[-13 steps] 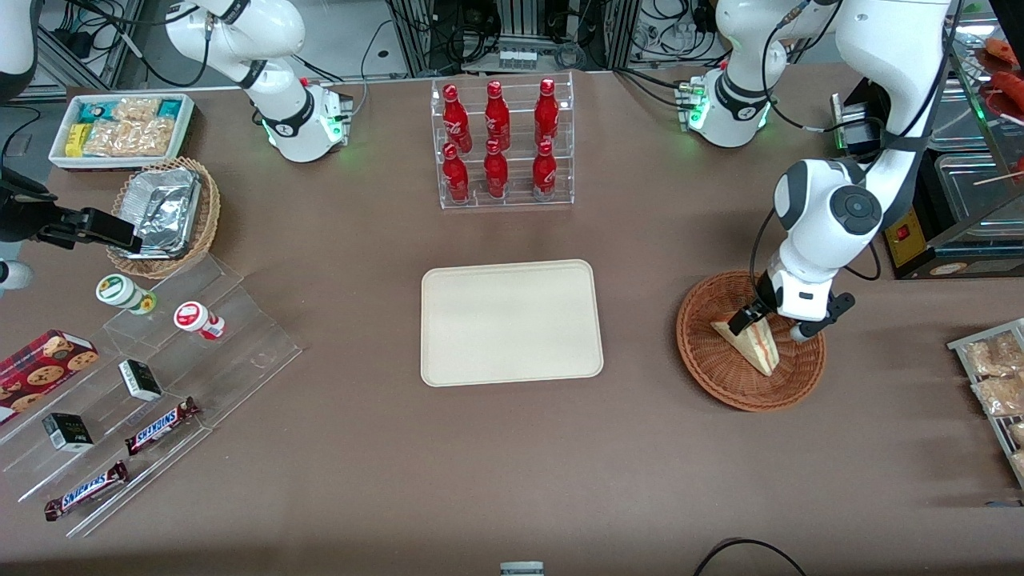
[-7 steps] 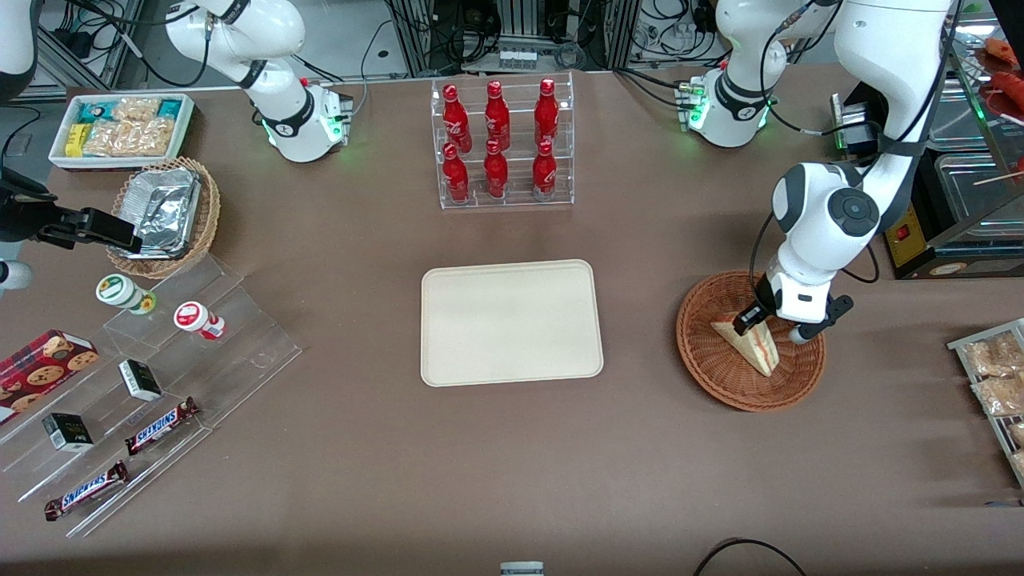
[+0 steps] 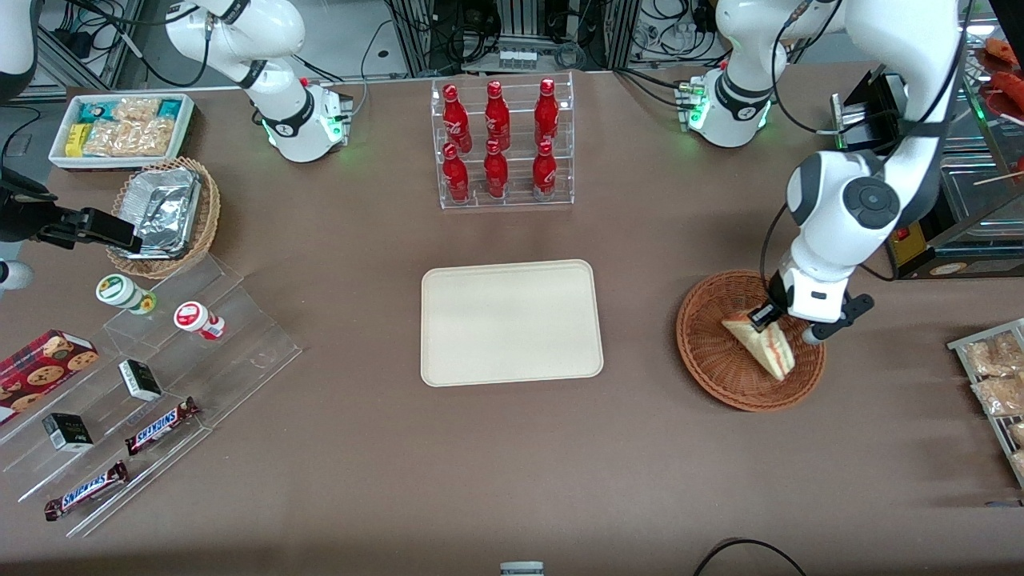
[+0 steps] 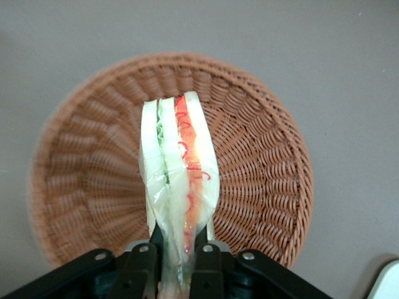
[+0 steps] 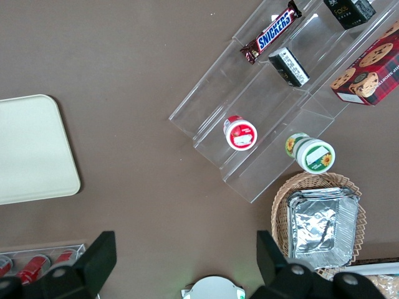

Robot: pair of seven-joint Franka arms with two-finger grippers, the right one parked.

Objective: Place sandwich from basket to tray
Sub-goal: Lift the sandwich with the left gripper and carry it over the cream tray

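Overhead, gripper clamping sandwich, above basket

A clear rack holds six red bottles. Toward the parked arm's end of the table from that rack sit a white bin of snacks, a tan basket with foil trays, and clear steps carrying two small jars, a cookie box and chocolate bars.
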